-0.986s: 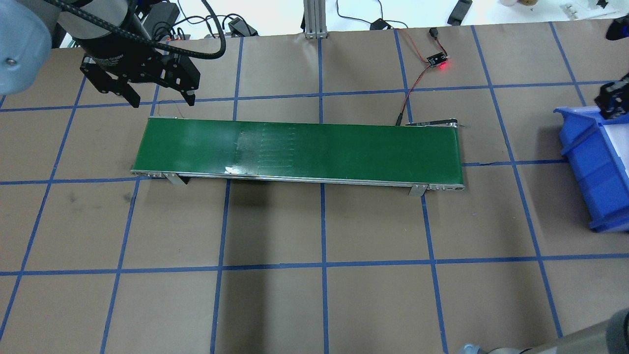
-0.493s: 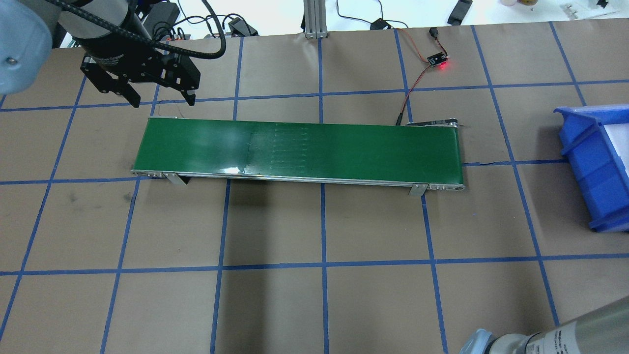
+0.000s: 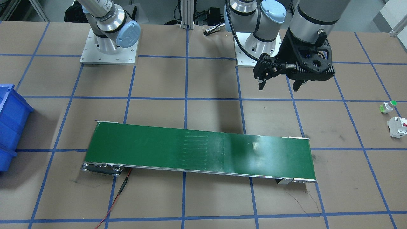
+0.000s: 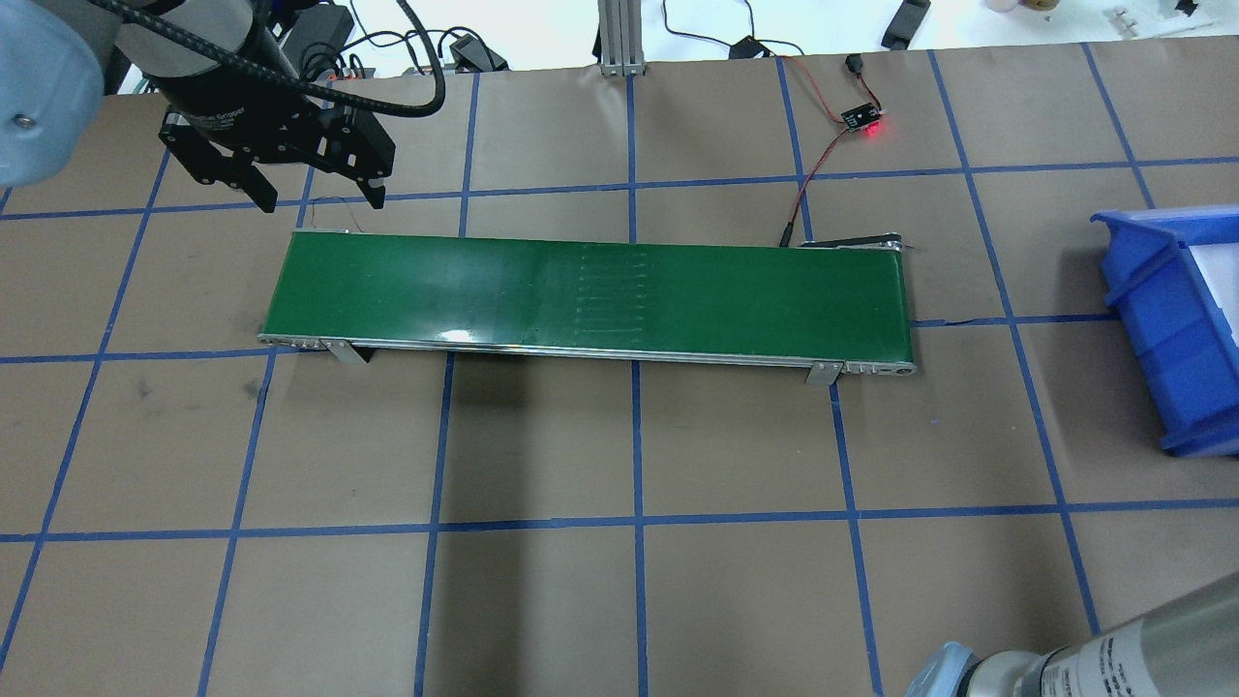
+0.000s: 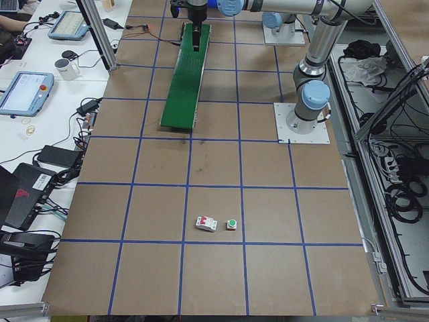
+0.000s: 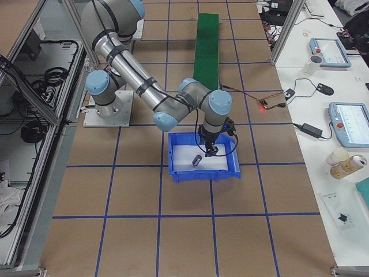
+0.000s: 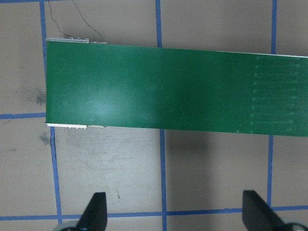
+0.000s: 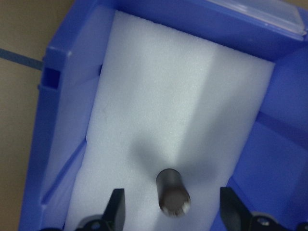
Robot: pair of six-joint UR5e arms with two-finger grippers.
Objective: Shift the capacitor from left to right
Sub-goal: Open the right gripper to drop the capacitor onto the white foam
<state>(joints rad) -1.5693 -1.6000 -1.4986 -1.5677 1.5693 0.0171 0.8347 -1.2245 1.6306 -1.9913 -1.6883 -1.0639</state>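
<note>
Blue plastic makes the bin (image 6: pixel 230 168) at the right end of the counter (image 4: pixel 619 590), and a pad of white foam (image 8: pixel 159 96) lines its bottom. On that foam lies the capacitor (image 8: pixel 172 192), a little dark stubby roll with a pale, shiny end. The right hand (image 6: pixel 209 152) hangs over the bin, right above it. Its two fingers (image 8: pixel 117 207) are spread wide, one on each side of the capacitor, with a gap on both sides. They do not touch it, so this hand holds nothing. A long green conveyor belt (image 4: pixel 590 295) sits in the middle of the counter, and nothing rides on it. The left hand (image 4: pixel 319 201) hangs above the brown paper, just off the far corner of the belt's left end. Its fingers are also wide apart, and it holds nothing. Way off at the left end of the counter are a white block with a red mark (image 3: pixel 397 127) and a small button with a green cap (image 3: pixel 388 106), close beside each other. A tiny board with a red light (image 4: pixel 861 121) lies behind the belt, joined to it by thin wires.
</note>
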